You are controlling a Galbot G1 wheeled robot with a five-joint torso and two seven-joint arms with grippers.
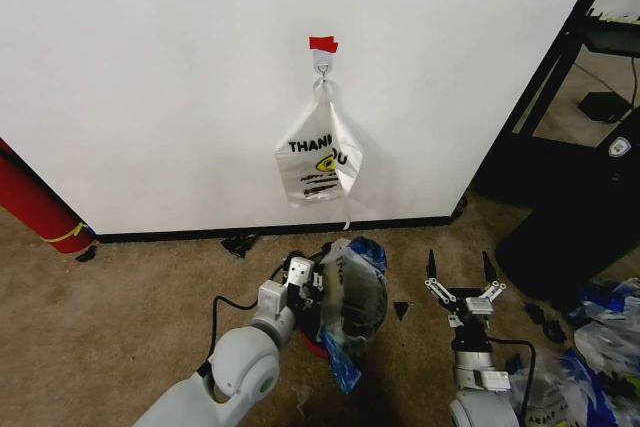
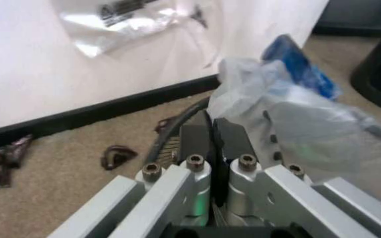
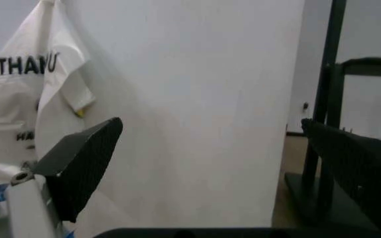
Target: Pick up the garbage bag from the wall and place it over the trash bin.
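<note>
Your left claw (image 1: 312, 285) sits low over the carpet floor (image 1: 130, 297), just in front of the wall (image 1: 150, 67), with its fingers (image 2: 233, 144) pressed together on a fold of the garbage bag (image 1: 355, 292). That thin see-through bag with its blue strips is draped over the trash bin (image 1: 318, 345), which stands on the floor near the black baseboard (image 1: 180, 234), and only a sliver of the bin's red base peeks out beneath the plastic. In the left wrist view you see the bag (image 2: 289, 119) bunched up right past the clenched fingertips, a blue strip rising at its far side.

Your right claw (image 1: 461, 285) hovers beside the bin on the right, apart from the bag, with its two dark fingers (image 3: 85, 163) spread wide and nothing between them.

Up on the wall, an opaque white bag (image 1: 320, 159) with black lettering hangs from a small hook (image 1: 322, 67) just under a red tape mark (image 1: 323, 44). It touches neither claw.

A pile of clear and blue plastic bags (image 1: 590, 347) lies on the floor by your right side, near a black stand (image 1: 560, 127). A red cylinder (image 1: 35, 209) leans at the wall's left end.
</note>
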